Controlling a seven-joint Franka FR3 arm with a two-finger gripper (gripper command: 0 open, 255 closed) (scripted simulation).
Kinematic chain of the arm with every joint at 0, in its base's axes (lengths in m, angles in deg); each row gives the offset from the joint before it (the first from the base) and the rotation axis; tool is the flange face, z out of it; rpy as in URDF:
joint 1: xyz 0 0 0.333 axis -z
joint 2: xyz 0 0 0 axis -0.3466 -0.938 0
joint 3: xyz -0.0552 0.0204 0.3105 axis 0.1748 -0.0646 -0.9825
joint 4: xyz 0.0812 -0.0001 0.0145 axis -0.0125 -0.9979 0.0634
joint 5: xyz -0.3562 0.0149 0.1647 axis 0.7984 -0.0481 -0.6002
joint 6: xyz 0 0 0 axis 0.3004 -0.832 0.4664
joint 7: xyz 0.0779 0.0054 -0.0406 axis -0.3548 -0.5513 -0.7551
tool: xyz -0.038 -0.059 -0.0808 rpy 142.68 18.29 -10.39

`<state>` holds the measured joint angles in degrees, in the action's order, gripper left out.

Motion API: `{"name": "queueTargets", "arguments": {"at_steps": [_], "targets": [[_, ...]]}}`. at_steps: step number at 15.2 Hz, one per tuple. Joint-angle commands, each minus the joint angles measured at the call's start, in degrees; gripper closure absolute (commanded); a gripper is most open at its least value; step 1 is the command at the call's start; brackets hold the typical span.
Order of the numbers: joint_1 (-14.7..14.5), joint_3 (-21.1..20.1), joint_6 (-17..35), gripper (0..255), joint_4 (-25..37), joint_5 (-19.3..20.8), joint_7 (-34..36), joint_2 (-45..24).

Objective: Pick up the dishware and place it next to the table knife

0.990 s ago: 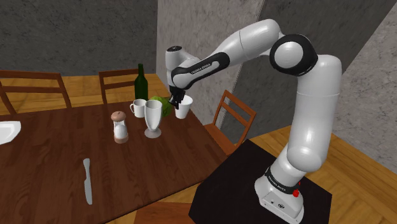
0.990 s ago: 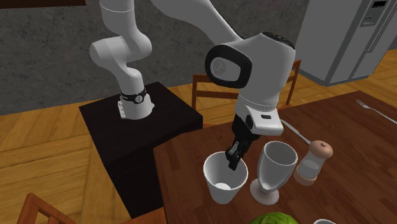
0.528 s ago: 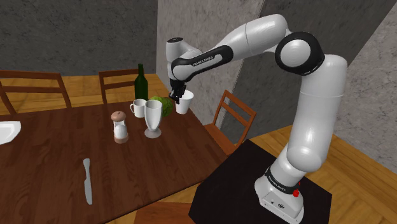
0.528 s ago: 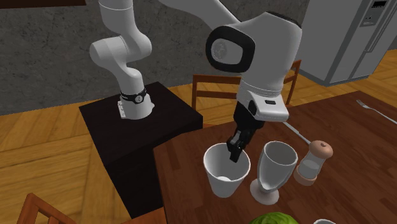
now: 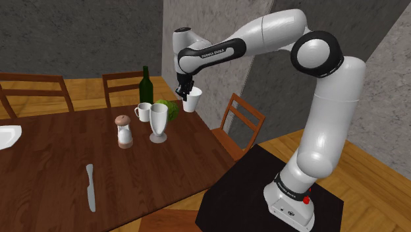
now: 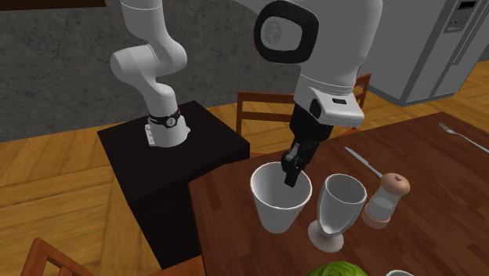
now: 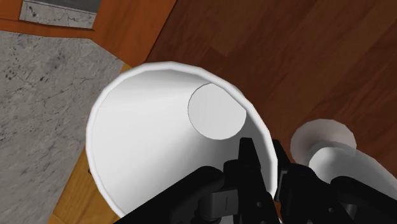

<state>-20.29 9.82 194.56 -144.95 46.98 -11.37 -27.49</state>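
Note:
A plain white cup [image 5: 192, 101] [image 6: 279, 197] [image 7: 165, 140] hangs in the air above the far right corner of the wooden table [image 5: 151, 171]. My black gripper [image 5: 185, 88] [image 6: 293, 168] [image 7: 264, 165] is shut on its rim, one finger inside the cup and one outside. The grey table knife [image 5: 89, 186] lies flat near the table's front edge in the shoulder view, far from the cup. In the second exterior view the knife [image 6: 364, 162] lies beyond the goblet.
A white goblet [image 5: 158, 122] [image 6: 338, 205], a pepper mill [image 5: 123, 130] [image 6: 386, 198], a white mug [image 5: 143, 111], a green cabbage [image 5: 168, 109] and a dark green bottle [image 5: 147, 86] stand close to the cup. A white plate [image 5: 5, 137] lies at the table's left edge. Wooden chairs [image 5: 238, 124] surround the table.
The arm has lifted the cup straight up off the table, still beside the goblet's bowl, with only its top edge a little above the goblet's rim. Nothing else has moved.

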Motion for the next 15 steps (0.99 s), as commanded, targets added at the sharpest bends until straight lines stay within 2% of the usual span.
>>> {"name": "queueTargets", "arguments": {"at_steps": [1,2,9,15], "targets": [[-0.1,-0.1,-1.3,255,0.8,-0.2,-0.2,0.5],[-0.1,-0.1,-1.8,255,1.2,-0.3,-0.4,0.6],[-5.8,-3.3,-4.2,255,2.5,0.1,8.2,-0.2],[-11.0,-5.7,-7.2,255,6.5,0.6,15.3,-2.8]]}}
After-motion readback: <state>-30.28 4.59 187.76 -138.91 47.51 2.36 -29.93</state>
